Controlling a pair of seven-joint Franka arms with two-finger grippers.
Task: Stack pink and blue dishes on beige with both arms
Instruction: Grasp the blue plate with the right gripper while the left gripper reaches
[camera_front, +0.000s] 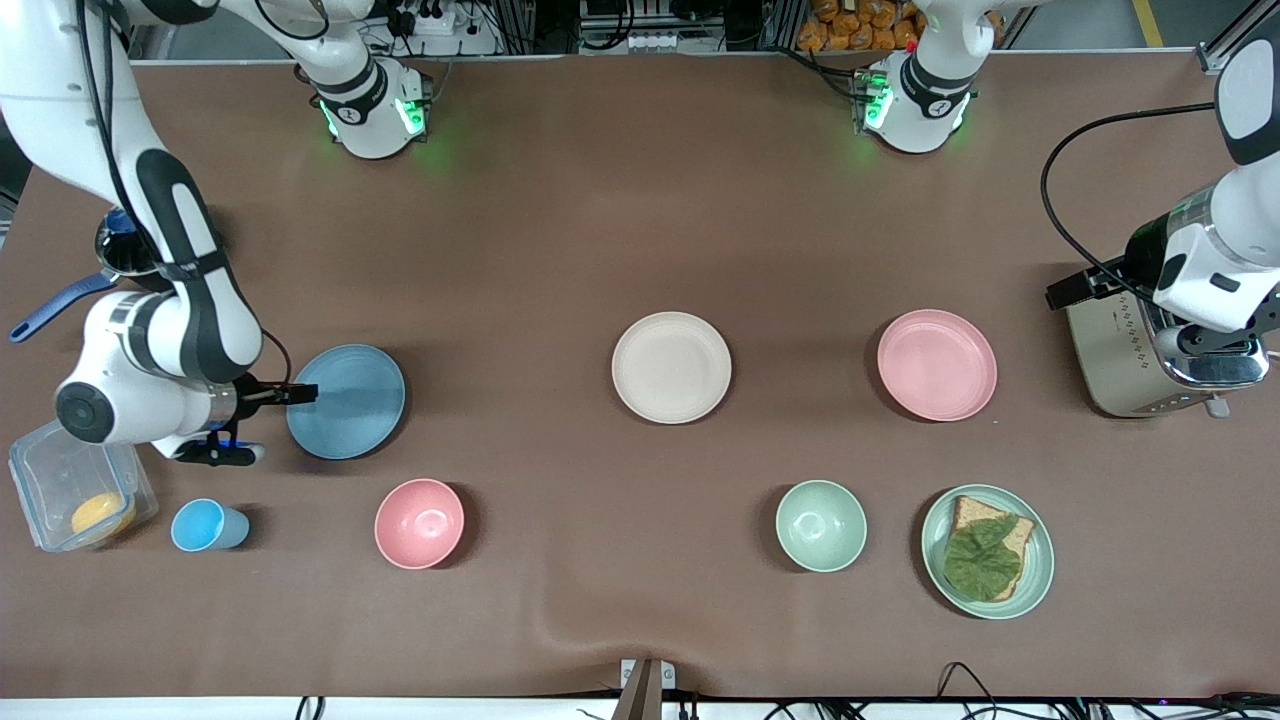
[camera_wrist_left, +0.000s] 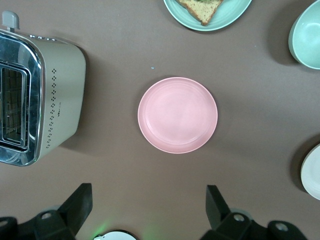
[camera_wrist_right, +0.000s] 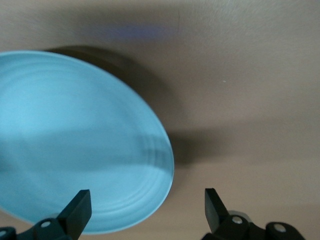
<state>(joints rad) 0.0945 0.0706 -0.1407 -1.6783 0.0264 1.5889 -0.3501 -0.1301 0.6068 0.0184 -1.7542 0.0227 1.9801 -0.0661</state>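
The light blue plate (camera_front: 347, 401) lies toward the right arm's end of the table. My right gripper (camera_front: 300, 393) is low at its rim and open. In the right wrist view the right gripper (camera_wrist_right: 146, 215) has one finger over the blue plate (camera_wrist_right: 75, 150) and the other past its edge. The beige plate (camera_front: 671, 367) lies mid-table, and the pink plate (camera_front: 937, 364) lies beside it toward the left arm's end. My left gripper (camera_wrist_left: 147, 195) hangs open high above the cloth beside the pink plate (camera_wrist_left: 177, 115), holding nothing.
A toaster (camera_front: 1150, 350) stands under the left arm's wrist. Nearer the front camera sit a blue cup (camera_front: 205, 526), a pink bowl (camera_front: 419, 523), a green bowl (camera_front: 821, 525) and a green plate (camera_front: 1043, 560) with toast. A clear container (camera_front: 60, 480) stands by the right arm.
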